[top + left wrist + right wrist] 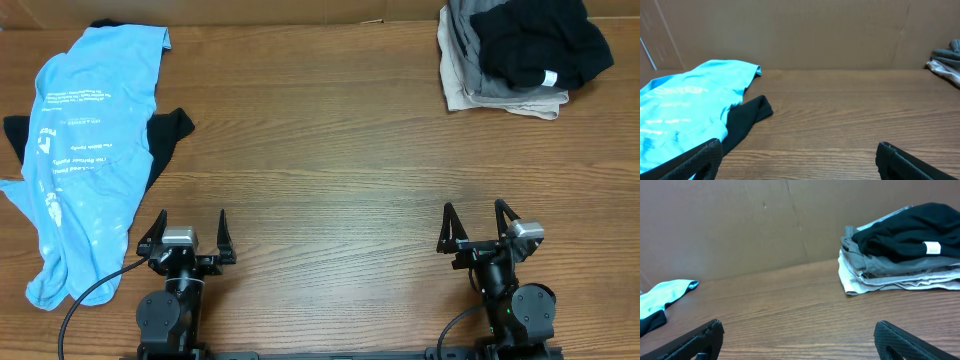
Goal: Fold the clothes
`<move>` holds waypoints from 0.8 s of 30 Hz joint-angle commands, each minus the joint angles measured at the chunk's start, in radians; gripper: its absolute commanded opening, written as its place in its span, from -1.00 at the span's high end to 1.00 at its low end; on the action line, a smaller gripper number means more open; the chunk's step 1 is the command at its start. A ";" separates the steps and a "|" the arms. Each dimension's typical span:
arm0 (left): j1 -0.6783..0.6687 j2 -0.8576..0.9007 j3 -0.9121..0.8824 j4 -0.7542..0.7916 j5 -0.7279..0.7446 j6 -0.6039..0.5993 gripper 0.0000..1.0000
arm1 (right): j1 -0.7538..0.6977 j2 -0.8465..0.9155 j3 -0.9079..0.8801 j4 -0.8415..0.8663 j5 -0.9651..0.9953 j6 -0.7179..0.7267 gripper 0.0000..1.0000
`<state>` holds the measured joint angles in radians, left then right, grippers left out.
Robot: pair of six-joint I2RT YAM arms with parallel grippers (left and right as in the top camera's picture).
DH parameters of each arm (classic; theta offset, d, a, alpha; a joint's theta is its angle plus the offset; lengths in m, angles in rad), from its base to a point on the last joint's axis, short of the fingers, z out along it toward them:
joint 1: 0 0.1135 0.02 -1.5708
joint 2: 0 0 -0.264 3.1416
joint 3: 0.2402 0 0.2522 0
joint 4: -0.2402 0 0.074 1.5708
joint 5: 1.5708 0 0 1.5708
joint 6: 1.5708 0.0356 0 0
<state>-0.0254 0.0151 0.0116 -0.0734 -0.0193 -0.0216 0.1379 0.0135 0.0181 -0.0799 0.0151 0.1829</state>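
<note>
A light blue T-shirt (88, 150) with white print lies crumpled along the table's left side, over a black garment (168, 135) that pokes out beneath it. The left wrist view shows the same blue shirt (685, 107) and black cloth (747, 117) ahead on the left. My left gripper (188, 224) stands open near the front edge, just right of the shirt's lower end, empty. My right gripper (479, 216) is open and empty at the front right, far from the clothes.
A stack of folded garments (515, 55), grey and beige with a black one on top, sits at the back right corner, also seen as a stack (900, 252) in the right wrist view. A brown cardboard wall (800, 30) backs the wooden table (330, 150).
</note>
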 commanded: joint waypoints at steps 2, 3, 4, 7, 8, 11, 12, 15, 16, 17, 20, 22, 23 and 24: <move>0.005 -0.010 -0.007 0.025 0.006 0.015 -0.99 | -0.003 -0.011 -0.010 -0.002 0.008 0.000 -1.00; 0.005 -0.010 -0.007 0.043 0.021 0.015 -0.99 | -0.003 -0.010 -0.010 -0.002 0.005 0.000 -1.00; 0.005 -0.010 -0.007 0.068 0.031 0.014 -1.00 | -0.003 -0.011 -0.010 -0.002 -0.001 0.005 -1.00; 0.005 -0.010 -0.006 0.203 0.129 -0.013 -1.00 | -0.003 -0.011 -0.010 0.003 -0.021 0.052 -1.00; 0.005 -0.010 0.001 0.230 0.152 -0.013 -1.00 | -0.003 -0.011 -0.010 0.007 -0.026 0.065 -1.00; 0.005 -0.010 0.055 0.185 0.151 -0.053 -1.00 | -0.003 -0.011 -0.010 0.052 -0.110 0.064 -1.00; 0.005 -0.007 0.083 0.139 0.150 -0.053 -1.00 | -0.003 -0.010 -0.008 0.072 -0.140 0.064 -1.00; 0.006 0.035 0.181 0.007 0.150 -0.045 -1.00 | -0.003 -0.010 0.026 0.084 -0.188 0.065 -1.00; 0.005 0.061 0.214 -0.025 0.151 -0.037 -1.00 | -0.003 -0.008 0.043 0.082 -0.195 0.065 -1.00; 0.005 0.098 0.253 -0.047 0.151 -0.031 -1.00 | -0.003 0.000 0.065 0.082 -0.198 0.065 -1.00; 0.005 0.225 0.361 -0.058 0.151 -0.019 -1.00 | -0.003 0.043 0.142 0.080 -0.201 0.065 -1.00; 0.005 0.346 0.468 -0.074 0.152 -0.019 -1.00 | -0.003 0.106 0.223 0.051 -0.208 0.064 -1.00; 0.005 0.393 0.515 -0.091 0.151 -0.019 -1.00 | -0.003 0.141 0.264 0.027 -0.212 0.064 -1.00; 0.005 0.451 0.573 -0.116 0.152 -0.019 -1.00 | -0.003 0.179 0.307 0.001 -0.217 0.064 -1.00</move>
<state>-0.0254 0.3317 0.4393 -0.1581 0.1211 -0.0505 0.1379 0.1131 0.1978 -0.0517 -0.1745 0.2398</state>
